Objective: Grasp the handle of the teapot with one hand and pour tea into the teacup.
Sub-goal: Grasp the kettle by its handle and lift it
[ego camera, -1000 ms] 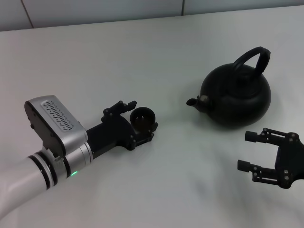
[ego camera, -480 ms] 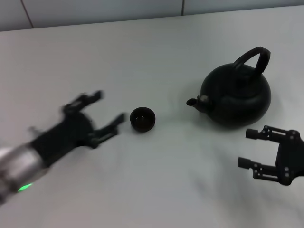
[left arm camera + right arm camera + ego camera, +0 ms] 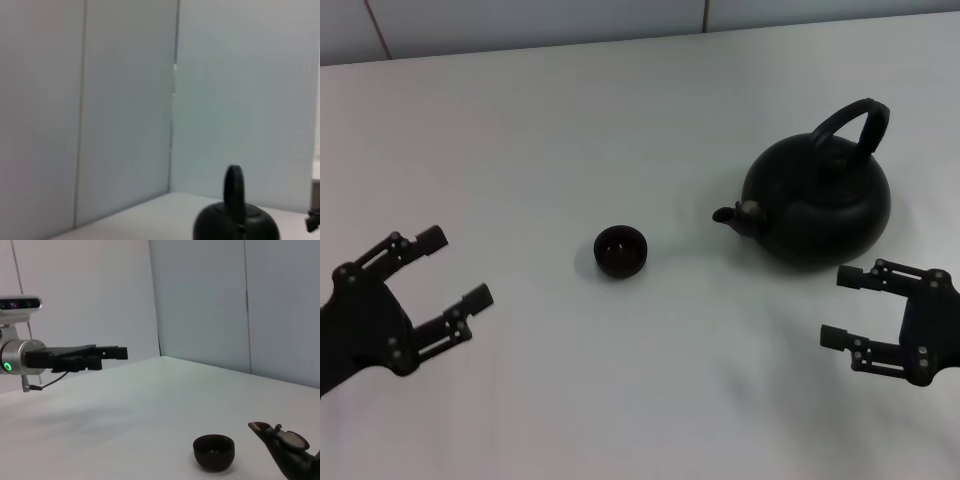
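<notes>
The teapot [image 3: 817, 205] looks matt black with a faint sheen, like cast metal or ceramic; its handle [image 3: 853, 124] matches. The teacup [image 3: 620, 251] is dull black. The table [image 3: 570, 110] is smooth, matt white.

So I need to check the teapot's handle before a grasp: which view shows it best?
The head view: the handle shows as a full arch over the teapot. The left wrist view shows it edge-on; the right wrist view misses it.
</notes>
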`<state>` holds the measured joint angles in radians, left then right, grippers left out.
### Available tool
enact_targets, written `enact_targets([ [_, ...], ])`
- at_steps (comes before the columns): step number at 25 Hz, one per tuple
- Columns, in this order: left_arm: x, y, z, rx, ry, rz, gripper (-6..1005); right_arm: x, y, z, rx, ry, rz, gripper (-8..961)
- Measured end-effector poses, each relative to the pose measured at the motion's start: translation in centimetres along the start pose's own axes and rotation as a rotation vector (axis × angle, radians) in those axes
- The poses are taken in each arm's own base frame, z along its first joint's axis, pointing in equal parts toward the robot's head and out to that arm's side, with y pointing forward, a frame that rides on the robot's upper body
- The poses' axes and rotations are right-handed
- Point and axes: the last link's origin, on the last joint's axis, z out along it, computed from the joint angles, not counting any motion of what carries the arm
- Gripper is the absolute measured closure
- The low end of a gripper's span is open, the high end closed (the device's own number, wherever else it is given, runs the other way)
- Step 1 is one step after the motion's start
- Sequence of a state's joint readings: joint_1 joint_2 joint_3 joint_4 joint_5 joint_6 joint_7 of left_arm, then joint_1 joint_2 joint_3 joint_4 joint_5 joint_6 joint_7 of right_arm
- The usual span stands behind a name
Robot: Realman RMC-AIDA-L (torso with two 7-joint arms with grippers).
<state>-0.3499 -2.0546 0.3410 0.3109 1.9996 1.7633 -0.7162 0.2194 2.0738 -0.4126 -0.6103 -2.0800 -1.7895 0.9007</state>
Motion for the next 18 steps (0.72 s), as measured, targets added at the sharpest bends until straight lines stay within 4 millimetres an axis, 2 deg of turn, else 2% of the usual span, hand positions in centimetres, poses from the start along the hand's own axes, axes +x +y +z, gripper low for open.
enact_targets([
  [5, -0.2, 0.2, -0.1, -0.027, -0.029, 0.006, 191, 0.1, 0.1, 0.0, 0.001, 0.000, 0.003, 226],
  [11, -2.0, 0.3, -1.5, -0.040, -0.189, 0.044, 192, 0.1, 0.1, 0.0, 0.004, 0.001, 0.005, 226],
  [18, -2.3, 0.3, -1.8, -0.039, -0.217, 0.057, 192, 0.2, 0.1, -0.1, 0.006, 0.003, 0.008, 226],
])
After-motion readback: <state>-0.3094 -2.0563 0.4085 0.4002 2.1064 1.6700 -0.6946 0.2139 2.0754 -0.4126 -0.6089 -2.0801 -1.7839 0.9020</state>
